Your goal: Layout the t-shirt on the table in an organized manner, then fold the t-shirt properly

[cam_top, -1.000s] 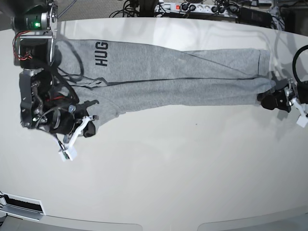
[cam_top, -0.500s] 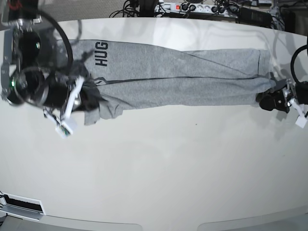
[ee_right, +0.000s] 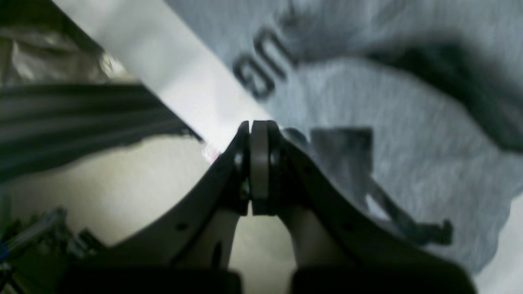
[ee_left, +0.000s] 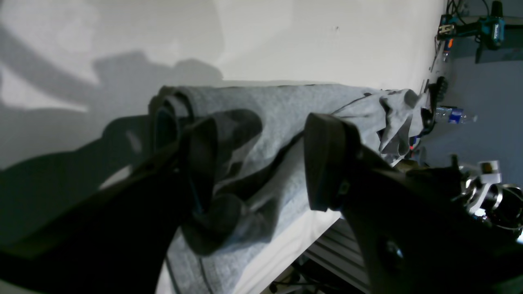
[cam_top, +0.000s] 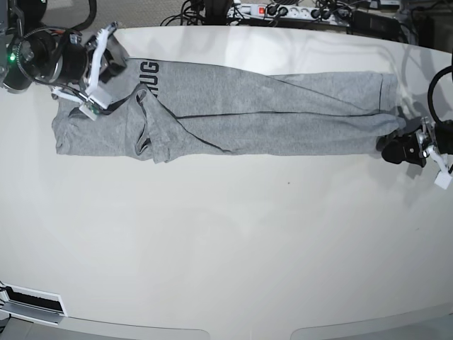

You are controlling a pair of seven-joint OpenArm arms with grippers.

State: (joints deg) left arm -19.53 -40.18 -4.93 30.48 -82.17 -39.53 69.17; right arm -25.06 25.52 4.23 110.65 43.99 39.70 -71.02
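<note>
Since the earlier frame, the right gripper [cam_top: 99,53] has swung to the far left corner, jaws pressed together and empty. Heather-grey knit t-shirt [cam_top: 248,117] lies stretched lengthwise across the glossy off-white table [cam_top: 233,248]. Left gripper [cam_top: 396,145] stands wide, straddling its bunched right-hand end.

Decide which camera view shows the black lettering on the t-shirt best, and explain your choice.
The right wrist view: the lettering is large there, though blurred and upside down. The base view shows the lettering small but sharp, near the t-shirt's end by the right gripper. The left wrist view shows only plain grey cloth.
</note>
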